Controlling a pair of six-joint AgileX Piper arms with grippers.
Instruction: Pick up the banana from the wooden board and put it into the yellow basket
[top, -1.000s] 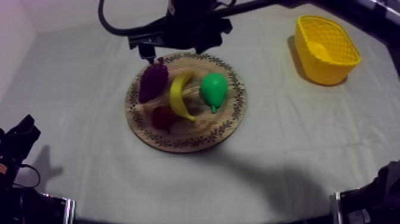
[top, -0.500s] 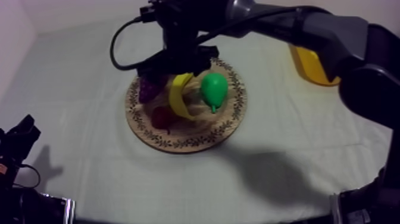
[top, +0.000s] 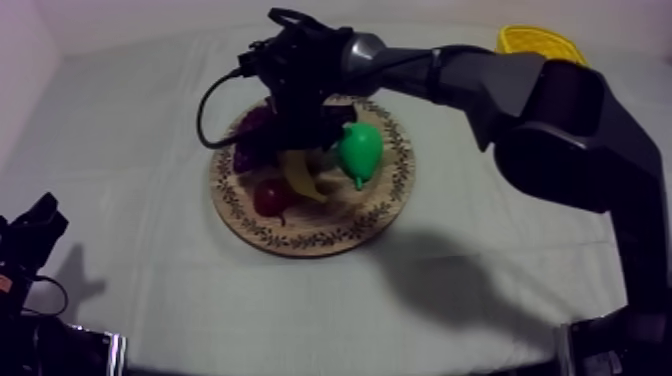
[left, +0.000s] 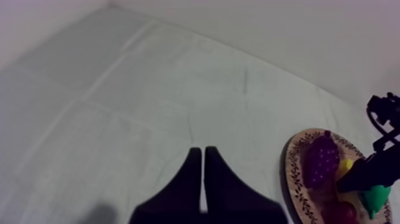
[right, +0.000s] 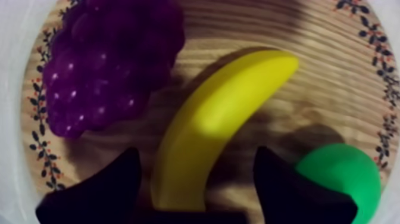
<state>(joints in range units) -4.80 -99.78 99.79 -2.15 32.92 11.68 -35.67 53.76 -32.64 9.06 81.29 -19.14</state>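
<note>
My right claw (right: 196, 179) is open, its fingers (right: 98, 192) either side of the banana (right: 221, 113), which lies on the board (right: 333, 53) between grapes (right: 107, 71) and pear (right: 340, 179). Closing this near one end, I judge it could swing or slip; a finger could shove the pear.

A creased grey-white tablecloth (top: 130, 150) lies under soft light, meeting a plain pale wall (left: 297, 36) behind.
</note>
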